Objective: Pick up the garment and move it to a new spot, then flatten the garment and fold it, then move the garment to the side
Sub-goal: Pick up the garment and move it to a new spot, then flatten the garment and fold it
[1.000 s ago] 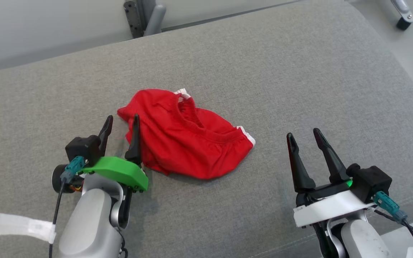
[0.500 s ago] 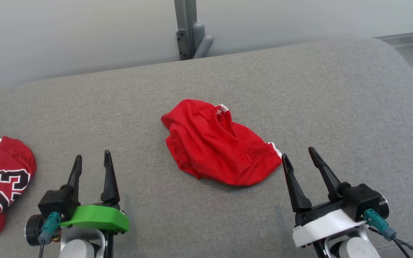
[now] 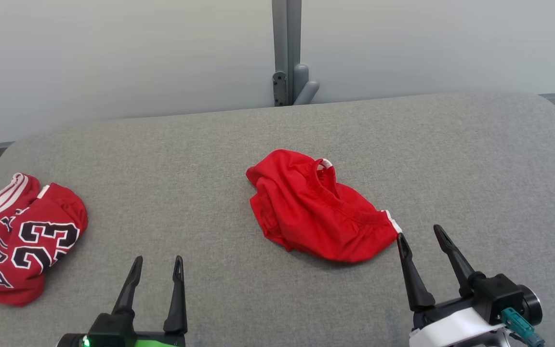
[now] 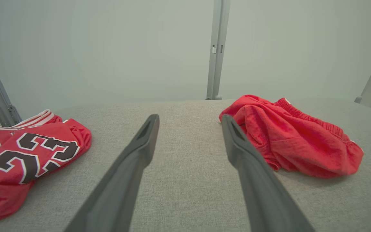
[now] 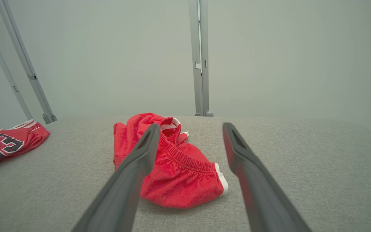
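Left gripper [image 3: 158,262]: two long dark fingers spread wide, nothing between them, poised over grey woven fabric cushion [image 3: 186,159]. Right gripper [image 3: 419,232]: fingers equally wide apart, empty. Crumpled red fabric shorts with white side trim [image 3: 318,207] lie on cushion, ahead and right of left jaws, well apart. White-trimmed corner sits just beside right gripper's left fingertip, contact unclear. Crumpled red jersey with black-and-white "23" [image 3: 22,236] lies well left of left jaws. Grey metal post [image 3: 287,48] stands beyond cushion, ahead of both jaws.

Grey fabric surface [image 3: 162,159], pale, possibly frosted wall panels [image 3: 113,53], grey metal post [image 3: 287,43].
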`<state>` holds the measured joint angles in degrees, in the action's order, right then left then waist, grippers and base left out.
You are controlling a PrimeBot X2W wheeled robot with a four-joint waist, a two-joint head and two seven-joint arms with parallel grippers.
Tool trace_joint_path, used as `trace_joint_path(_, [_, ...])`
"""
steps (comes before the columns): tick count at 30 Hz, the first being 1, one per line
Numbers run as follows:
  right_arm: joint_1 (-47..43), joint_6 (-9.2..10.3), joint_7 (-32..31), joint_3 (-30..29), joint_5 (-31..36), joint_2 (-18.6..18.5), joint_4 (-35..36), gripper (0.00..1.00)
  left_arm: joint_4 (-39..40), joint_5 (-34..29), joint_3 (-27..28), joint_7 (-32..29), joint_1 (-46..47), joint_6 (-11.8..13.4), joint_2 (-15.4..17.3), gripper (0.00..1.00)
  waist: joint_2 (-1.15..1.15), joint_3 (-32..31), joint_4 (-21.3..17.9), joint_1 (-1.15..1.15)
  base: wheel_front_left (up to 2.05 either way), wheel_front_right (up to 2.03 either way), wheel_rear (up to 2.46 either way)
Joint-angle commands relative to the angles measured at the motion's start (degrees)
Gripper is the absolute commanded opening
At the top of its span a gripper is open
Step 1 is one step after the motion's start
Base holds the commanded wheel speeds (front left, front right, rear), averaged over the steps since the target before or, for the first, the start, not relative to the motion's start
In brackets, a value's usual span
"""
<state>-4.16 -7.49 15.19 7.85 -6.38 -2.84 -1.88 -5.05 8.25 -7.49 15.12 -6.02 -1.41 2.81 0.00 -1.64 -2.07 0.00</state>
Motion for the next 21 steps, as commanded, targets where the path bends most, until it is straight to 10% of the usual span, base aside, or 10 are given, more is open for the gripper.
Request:
trace_joint_path(1, [-0.91, 0.00, -0.06, -0.07, 0.32, -0.11, -0.06, 1.00, 0.06, -0.14, -0.31, 0.02, -1.08, -0.03, 0.17, 1.00, 0.00, -0.67, 0.59, 0.00, 0.00, 0.00, 0.00])
trace_joint_path(21, [-2.02, 0.00, -0.07, -1.19, -0.42, -0.11, -0.70, 1.00, 0.23, -1.96, -1.77, 0.02, -0.33, 1.73, 0.16, 1.00, 0.00, -0.71, 0.22, 0.00, 0.00, 0.00, 0.00])
